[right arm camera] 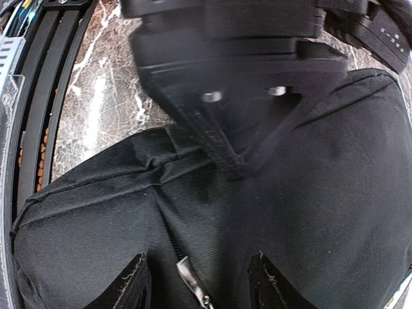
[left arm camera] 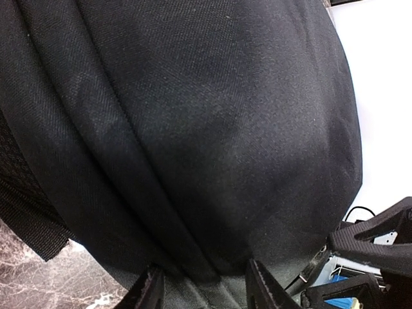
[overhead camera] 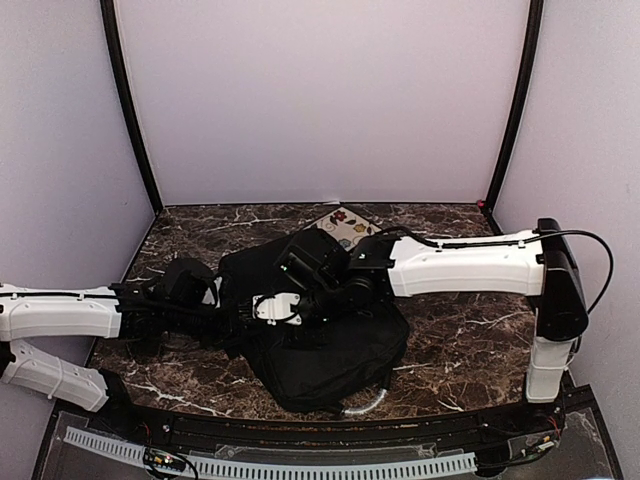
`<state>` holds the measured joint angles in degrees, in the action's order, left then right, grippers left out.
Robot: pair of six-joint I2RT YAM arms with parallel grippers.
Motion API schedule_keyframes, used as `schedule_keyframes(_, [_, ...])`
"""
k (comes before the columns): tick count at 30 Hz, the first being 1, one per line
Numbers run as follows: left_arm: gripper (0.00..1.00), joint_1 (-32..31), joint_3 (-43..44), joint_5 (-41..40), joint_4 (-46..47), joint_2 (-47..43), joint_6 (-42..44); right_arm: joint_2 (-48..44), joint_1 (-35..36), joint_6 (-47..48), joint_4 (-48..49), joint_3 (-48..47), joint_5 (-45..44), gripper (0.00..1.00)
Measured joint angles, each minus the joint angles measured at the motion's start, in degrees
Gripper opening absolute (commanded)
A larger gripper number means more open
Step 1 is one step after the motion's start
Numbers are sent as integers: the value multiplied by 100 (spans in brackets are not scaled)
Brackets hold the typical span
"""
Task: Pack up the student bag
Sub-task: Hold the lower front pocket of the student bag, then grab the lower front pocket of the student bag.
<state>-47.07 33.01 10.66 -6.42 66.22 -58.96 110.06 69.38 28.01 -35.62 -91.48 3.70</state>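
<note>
The student bag (overhead camera: 330, 345), a big black fabric backpack, lies on the marble table, its grey-white handle (overhead camera: 368, 402) at the near edge. My left gripper (overhead camera: 232, 318) is at the bag's left side. In the left wrist view its fingers (left arm camera: 149, 290) stand apart with a fold of the bag's fabric (left arm camera: 193, 129) bulging between them. My right gripper (overhead camera: 285, 303) reaches over the bag from the right. In the right wrist view it (right arm camera: 203, 286) is open on top of the bag (right arm camera: 309, 193), and a metal zipper pull (right arm camera: 193, 280) lies between the fingers, touching neither.
A flat item with a colourful pattern (overhead camera: 345, 228) lies on the table behind the bag, partly under the right arm. The marble table top (overhead camera: 470, 340) shows to the right of the bag. A black rail (overhead camera: 300, 430) runs along the near edge.
</note>
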Motion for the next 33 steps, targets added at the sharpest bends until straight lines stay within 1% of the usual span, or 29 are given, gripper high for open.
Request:
schedule_keyframes(3, [42,0,-28,-4,39,0,0,55,35,2,-9,-4,-74,45])
schedule_keyframes(6, [41,2,-57,-9,55,0,0,190,44,-4,-7,-15,-236,43])
schedule_keyframes(8, [40,9,-74,-9,61,0,2,271,50,-20,9,-26,-365,37])
schedule_keyframes(10, [40,9,-103,-7,81,2,2,291,57,-17,24,-50,-476,27])
schedule_keyframes(15, [39,9,-120,-13,127,15,2,289,120,-109,48,-57,-748,20])
schedule_keyframes(20, [38,11,-120,-15,175,35,7,205,162,-195,116,35,-927,7])
schedule_keyframes(26, [37,9,-120,2,212,55,24,81,164,-282,153,162,-994,0])
schedule_keyframes(33, [36,9,-120,2,210,63,33,15,138,-323,140,199,-918,2])
